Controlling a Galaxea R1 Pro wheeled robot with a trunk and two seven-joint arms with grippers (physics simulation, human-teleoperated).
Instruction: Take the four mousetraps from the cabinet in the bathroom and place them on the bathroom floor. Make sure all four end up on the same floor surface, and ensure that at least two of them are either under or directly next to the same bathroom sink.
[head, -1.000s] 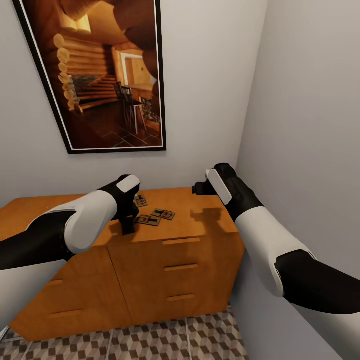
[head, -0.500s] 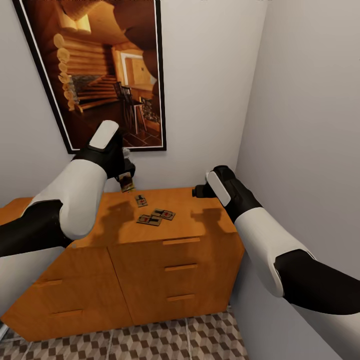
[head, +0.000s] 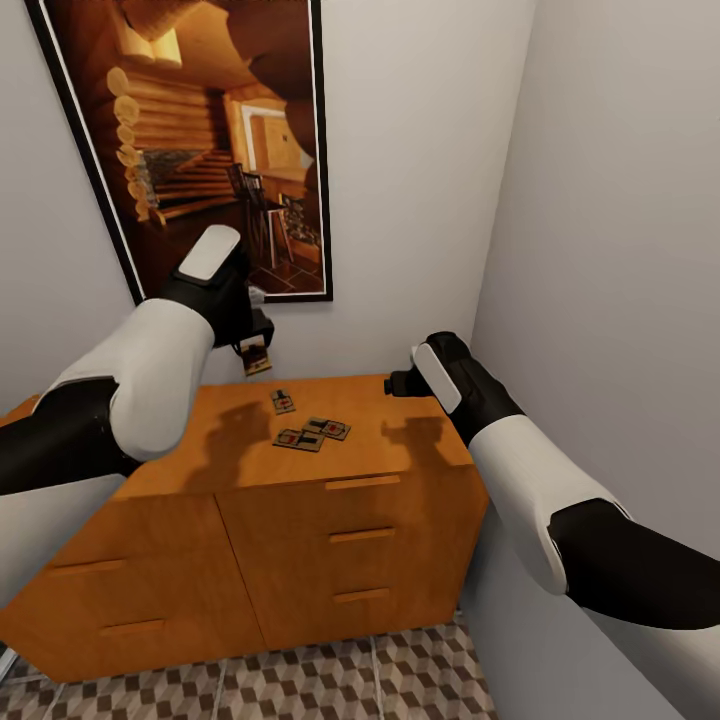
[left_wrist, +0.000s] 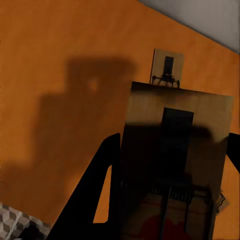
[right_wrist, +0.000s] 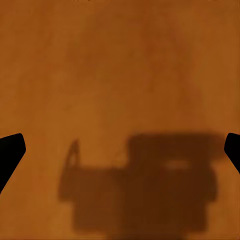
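My left gripper (head: 254, 352) hangs above the left part of the wooden cabinet (head: 330, 520), shut on one mousetrap (head: 257, 364), a small brown card with a dark spring. In the left wrist view that mousetrap (left_wrist: 175, 160) sits between the black fingers (left_wrist: 102, 185). Three more mousetraps lie on the cabinet top: one (head: 283, 401) nearer the wall, and two (head: 327, 428) (head: 297, 440) touching each other in front of it. My right gripper (head: 393, 380) hovers open over the cabinet's right end, its fingertips (right_wrist: 10, 150) wide apart with nothing between them. The bathroom floor (head: 300, 680) shows below the cabinet.
A framed picture (head: 200, 140) of a log cabin hangs on the wall behind the cabinet. A grey side wall (head: 620, 250) stands close on the right, against the cabinet's end. The cabinet front has several drawers with handles (head: 355, 535).
My left gripper has risen from the cabinet top towards the picture, carrying one mousetrap with it. The right arm and the three other traps have not moved.
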